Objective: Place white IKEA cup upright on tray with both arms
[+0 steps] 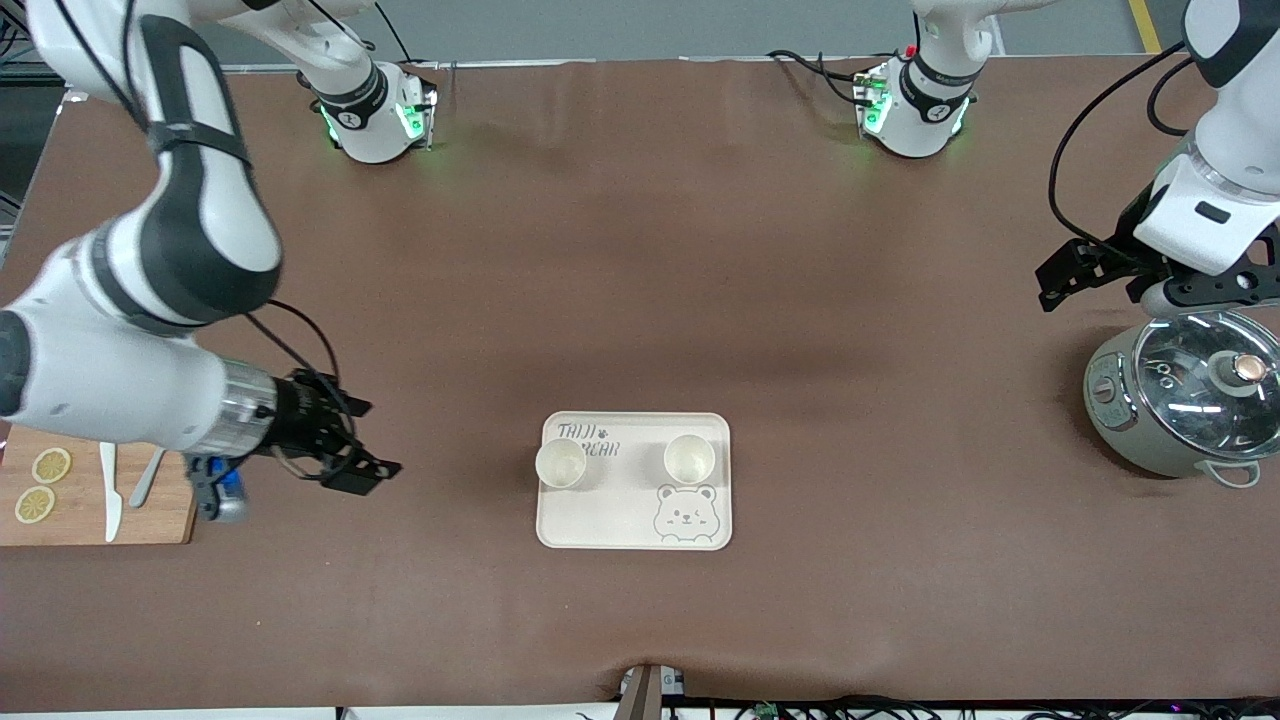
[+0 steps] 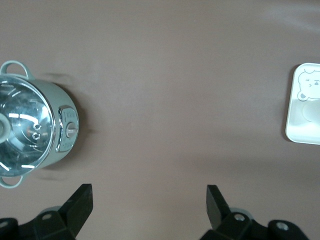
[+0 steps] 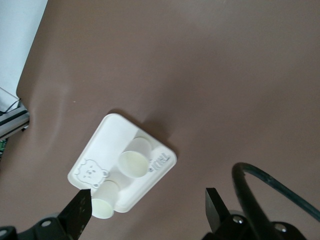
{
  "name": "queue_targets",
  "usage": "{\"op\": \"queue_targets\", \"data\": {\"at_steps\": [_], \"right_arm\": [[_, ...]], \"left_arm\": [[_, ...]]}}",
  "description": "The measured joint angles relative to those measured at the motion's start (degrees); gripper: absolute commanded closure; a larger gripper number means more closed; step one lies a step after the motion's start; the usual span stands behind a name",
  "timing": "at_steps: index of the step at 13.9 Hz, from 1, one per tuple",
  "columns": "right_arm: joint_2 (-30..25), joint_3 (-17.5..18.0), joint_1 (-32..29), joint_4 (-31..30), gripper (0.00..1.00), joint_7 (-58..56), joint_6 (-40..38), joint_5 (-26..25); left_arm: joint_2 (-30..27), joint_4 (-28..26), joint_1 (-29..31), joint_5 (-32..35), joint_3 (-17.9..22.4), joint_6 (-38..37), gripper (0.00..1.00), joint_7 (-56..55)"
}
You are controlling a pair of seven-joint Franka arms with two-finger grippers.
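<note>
Cups stand upright on the tray (image 1: 634, 520): one cup (image 1: 560, 464) toward the right arm's end, the other cup (image 1: 689, 458) toward the left arm's end, both mouths up. I judge the placing done, with nothing left but parking. My left hand (image 2: 147, 197) hangs spread and empty over the surface (image 1: 640, 250) beside the grey cooker (image 1: 1180, 400); my right hand (image 3: 147, 205) is spread and empty too, near the cutting board (image 1: 90, 520).

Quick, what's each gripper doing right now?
Left gripper: open, empty, beside the grey-green lidded pot.
Right gripper: open, empty, near the wooden cutting board.
</note>
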Motion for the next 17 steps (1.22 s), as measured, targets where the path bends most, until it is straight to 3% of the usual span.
{"op": "queue_targets", "data": {"at_steps": [5, 10, 13, 17], "right_arm": [[-6.2, 0.0, -6.8, -0.5, 0.0, -22.4, -9.6, -10.5], [-17.1, -0.1, -12.3, -7.5, 0.0, -38.9, -11.6, -12.3], [-23.3, 0.8, -11.6, -12.7, 0.0, -41.6, -11.9, -14.2], [-27.5, 1.7, -7.9, -18.3, 0.0, -43.7, -11.1, -15.3]], "left_arm": [[2.5, 4.4, -0.1, 0.1, 0.1, -1.9, 0.0, 1.6], [3.1, 5.8, -5.0, 3.6, 4.1, -4.4, 0.0, 2.9], [2.9, 6.3, -8.7, 3.7, 9.3, -6.1, 0.0, 5.9], [2.2, 6.9, -8.7, 3.7, 10.6, -6.4, 0.0, 7.6]]}}
